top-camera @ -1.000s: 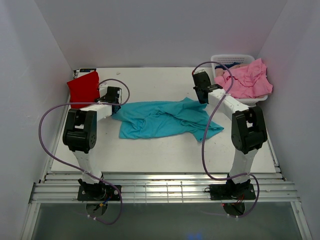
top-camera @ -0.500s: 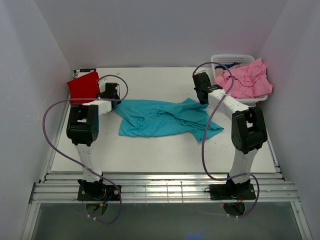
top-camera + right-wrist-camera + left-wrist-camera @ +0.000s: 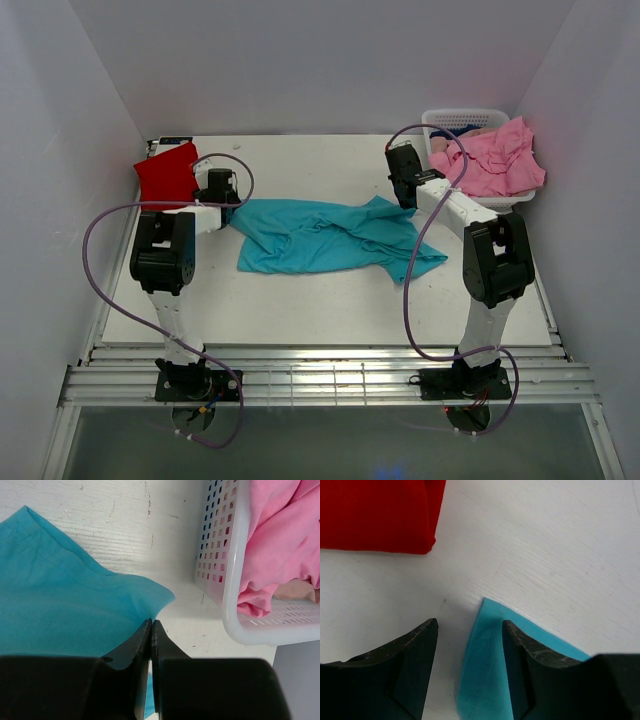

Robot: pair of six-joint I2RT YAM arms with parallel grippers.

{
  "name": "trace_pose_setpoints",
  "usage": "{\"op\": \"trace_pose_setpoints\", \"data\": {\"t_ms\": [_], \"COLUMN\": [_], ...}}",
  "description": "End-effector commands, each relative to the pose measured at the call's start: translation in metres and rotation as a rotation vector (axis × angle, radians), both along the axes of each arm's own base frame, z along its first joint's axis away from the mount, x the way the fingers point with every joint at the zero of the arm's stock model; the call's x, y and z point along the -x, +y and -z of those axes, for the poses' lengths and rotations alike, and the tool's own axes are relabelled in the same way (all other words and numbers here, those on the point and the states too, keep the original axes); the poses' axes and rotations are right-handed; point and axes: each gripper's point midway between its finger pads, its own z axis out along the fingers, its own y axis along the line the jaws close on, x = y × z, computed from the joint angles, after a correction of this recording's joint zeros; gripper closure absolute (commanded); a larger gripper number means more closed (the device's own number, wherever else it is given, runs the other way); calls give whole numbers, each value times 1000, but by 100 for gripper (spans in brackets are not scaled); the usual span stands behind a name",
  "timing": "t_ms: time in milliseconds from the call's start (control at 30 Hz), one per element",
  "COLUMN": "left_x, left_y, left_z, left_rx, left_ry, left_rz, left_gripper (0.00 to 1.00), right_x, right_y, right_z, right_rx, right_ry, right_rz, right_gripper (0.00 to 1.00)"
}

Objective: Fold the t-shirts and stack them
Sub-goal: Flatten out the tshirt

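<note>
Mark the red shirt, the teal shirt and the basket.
red shirt [image 3: 166, 177], top view, middle of the folded cloth.
teal shirt [image 3: 320, 236], top view, centre of its body.
basket [image 3: 216, 545], right wrist view, its slotted white wall.

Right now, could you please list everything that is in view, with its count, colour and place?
teal t-shirt: one, teal, lying crumpled in the middle of the table
red t-shirt: one, red, folded, far left corner
pink t-shirts: a heap, count unclear, pink, in and over the basket
basket: one, white, slotted, far right corner
table: one, white
cables: two, purple, one looping along each arm
left gripper: one, black, open, straddling the teal t-shirt's left corner
right gripper: one, black, shut on the teal t-shirt's right edge
</note>
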Motion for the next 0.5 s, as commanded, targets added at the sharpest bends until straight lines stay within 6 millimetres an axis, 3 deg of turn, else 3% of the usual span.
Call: {"op": "trace_pose_setpoints", "data": {"t_ms": [0, 133, 333, 433, 467], "left_x": [-9, -13, -19, -21, -22], "left_y": [-16, -21, -22, -18, -19], "left_z": [-29, -25, -4, 4, 5], "left_rx": [83, 106, 94, 79, 77], "left_ry": [-93, -94, -38, -6, -1], "left_rz": [35, 55, 59, 45, 48], "left_gripper": [36, 36, 39, 60, 73], "right_x": [-1, 1, 2, 3, 3], "right_y": [-2, -2, -3, -3, -3], "right_z": [-10, -8, -12, -11, -10], "right_rx": [-24, -21, -21, -21, -24], "right_ry": [-30, -25, -34, -30, -30], "right_rz": [19, 20, 20, 21, 21], "right_gripper": [92, 92, 92, 92, 92]}}
